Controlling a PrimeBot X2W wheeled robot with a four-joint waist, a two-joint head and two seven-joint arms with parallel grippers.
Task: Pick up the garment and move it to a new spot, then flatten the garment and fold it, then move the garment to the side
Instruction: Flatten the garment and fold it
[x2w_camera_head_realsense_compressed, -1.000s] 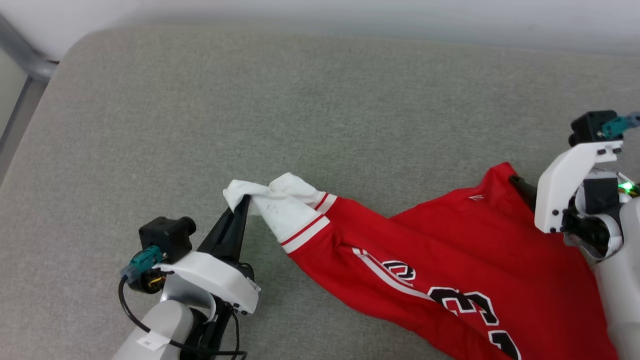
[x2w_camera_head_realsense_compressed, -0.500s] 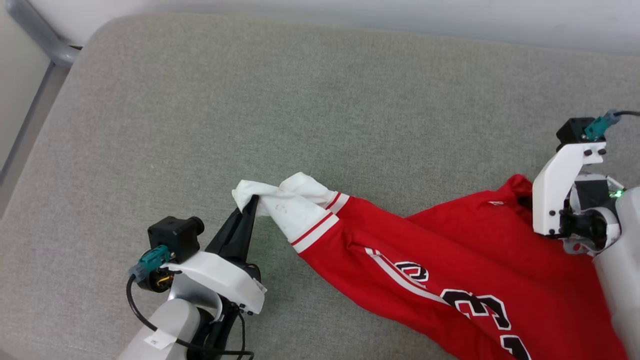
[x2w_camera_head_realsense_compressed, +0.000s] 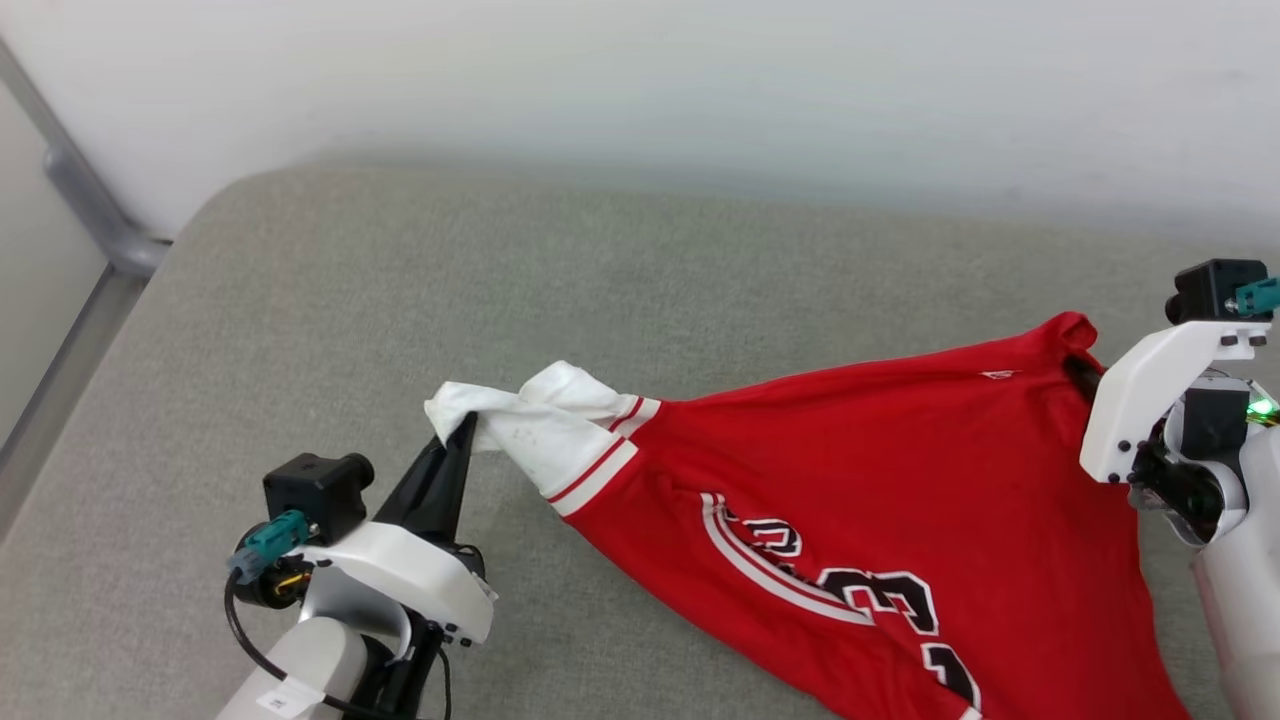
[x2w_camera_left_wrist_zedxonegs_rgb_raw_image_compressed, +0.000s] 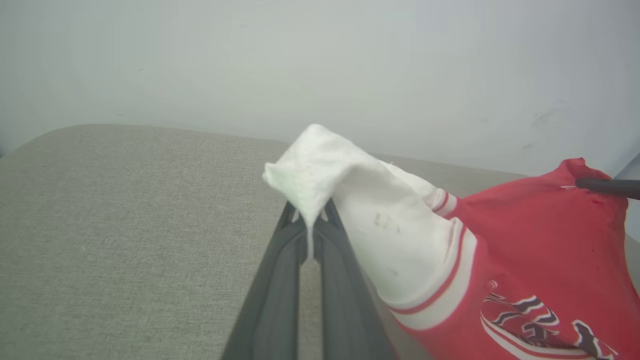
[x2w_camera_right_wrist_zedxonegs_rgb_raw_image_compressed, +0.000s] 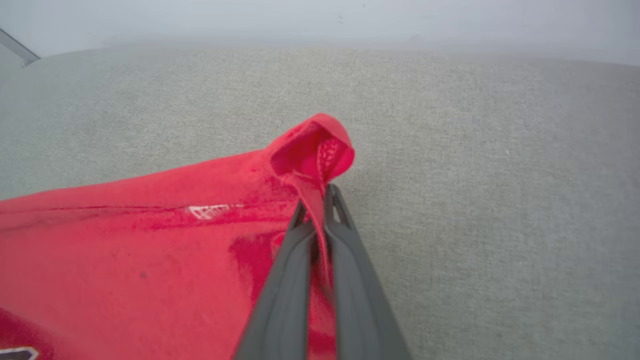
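Note:
The garment (x2w_camera_head_realsense_compressed: 860, 470), a red jersey with a white sleeve and black-and-white lettering, is stretched between both arms above the grey cushion (x2w_camera_head_realsense_compressed: 640, 270). My left gripper (x2w_camera_head_realsense_compressed: 462, 428) is shut on the tip of the white sleeve (x2w_camera_left_wrist_zedxonegs_rgb_raw_image_compressed: 320, 175), pinched between the dark fingers (x2w_camera_left_wrist_zedxonegs_rgb_raw_image_compressed: 280, 290). My right gripper (x2w_camera_right_wrist_zedxonegs_rgb_raw_image_compressed: 317, 202) is shut on a red corner of the garment (x2w_camera_right_wrist_zedxonegs_rgb_raw_image_compressed: 150, 235), which bunches into a small fold above the fingertips. In the head view that corner (x2w_camera_head_realsense_compressed: 1075, 335) sits just left of the white right wrist. The lower part of the shirt runs off the bottom edge.
The grey cushion has a rounded far-left corner (x2w_camera_head_realsense_compressed: 230, 200) and ends at a pale wall (x2w_camera_head_realsense_compressed: 640, 90). A grey metal bar (x2w_camera_head_realsense_compressed: 90, 210) runs down the left side beyond the cushion edge.
My right gripper has shut on the red corner and lifted it, pulling the shirt taut. The left grip on the sleeve is unchanged. The head camera has tilted up, bringing the wall into view.

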